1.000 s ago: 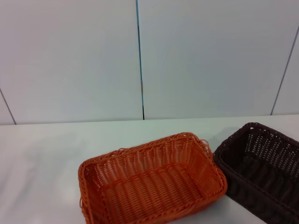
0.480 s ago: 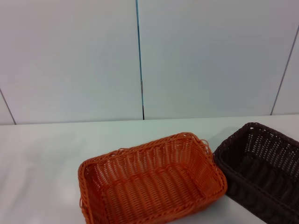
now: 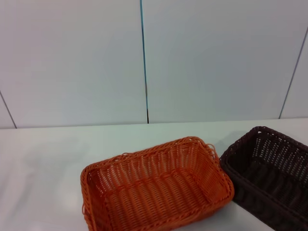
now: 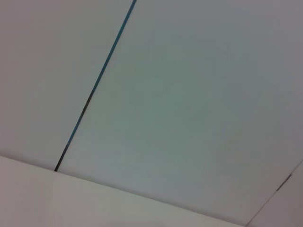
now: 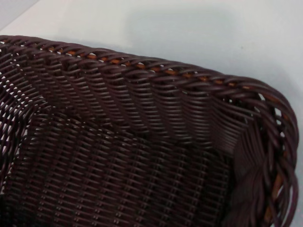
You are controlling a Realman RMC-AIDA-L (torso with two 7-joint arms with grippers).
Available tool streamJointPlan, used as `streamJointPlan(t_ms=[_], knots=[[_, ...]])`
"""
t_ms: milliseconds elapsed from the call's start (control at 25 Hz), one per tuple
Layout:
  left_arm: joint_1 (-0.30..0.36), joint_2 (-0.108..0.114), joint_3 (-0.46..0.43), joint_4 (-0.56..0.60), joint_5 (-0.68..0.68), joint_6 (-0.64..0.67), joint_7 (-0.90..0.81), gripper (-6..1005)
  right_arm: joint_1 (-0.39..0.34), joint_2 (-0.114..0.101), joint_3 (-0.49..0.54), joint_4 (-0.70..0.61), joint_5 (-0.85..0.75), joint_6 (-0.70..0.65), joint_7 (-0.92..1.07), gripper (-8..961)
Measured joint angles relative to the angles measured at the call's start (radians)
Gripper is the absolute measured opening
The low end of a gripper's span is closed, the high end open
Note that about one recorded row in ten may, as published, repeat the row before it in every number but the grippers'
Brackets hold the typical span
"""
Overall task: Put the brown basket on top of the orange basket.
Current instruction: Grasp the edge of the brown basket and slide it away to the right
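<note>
The orange basket (image 3: 156, 187) sits on the white table near the front centre in the head view, empty, its long side angled. Right beside it, nearly touching at one corner, stands the brown basket (image 3: 269, 173), partly cut off at the right edge. The right wrist view looks closely down into the brown basket (image 5: 123, 156), showing its braided rim and woven floor, also empty. Neither gripper shows in any view. The left wrist view holds only wall panels and a strip of table.
A white table (image 3: 43, 163) runs left and behind the baskets. Grey wall panels (image 3: 216, 57) with a dark vertical seam (image 3: 144, 62) stand at the table's back edge.
</note>
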Motion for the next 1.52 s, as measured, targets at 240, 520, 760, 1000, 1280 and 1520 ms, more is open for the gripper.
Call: streamJointPlan(t_ms=[240,520,760,1000,1280,1520], knots=[[0.01,0.0,-0.004,0.0,0.0,0.0,0.0,859,0.02,-0.005,0.014,0.001,-0.015,-0.01,0.0,405],[0.014,-0.001,-0.012,0.0,0.0,0.001,-0.002,858,0.05,-0.029,0.017,-0.029,-0.023,-0.02,0.0,273],[0.019,-0.004,-0.02,0.0,0.0,0.012,-0.001,858,0.078,-0.054,0.017,-0.108,-0.024,-0.02,-0.003,168],[0.023,-0.005,-0.029,0.0,-0.002,0.019,-0.001,858,0.084,-0.068,0.017,-0.133,-0.024,-0.018,-0.01,159],[0.024,-0.005,-0.029,0.013,-0.002,0.035,-0.009,858,0.082,-0.096,0.069,-0.097,-0.026,-0.083,-0.03,151],[0.023,-0.006,-0.029,0.014,-0.001,0.038,-0.01,858,0.082,-0.098,0.097,-0.052,-0.026,-0.117,-0.039,146]])
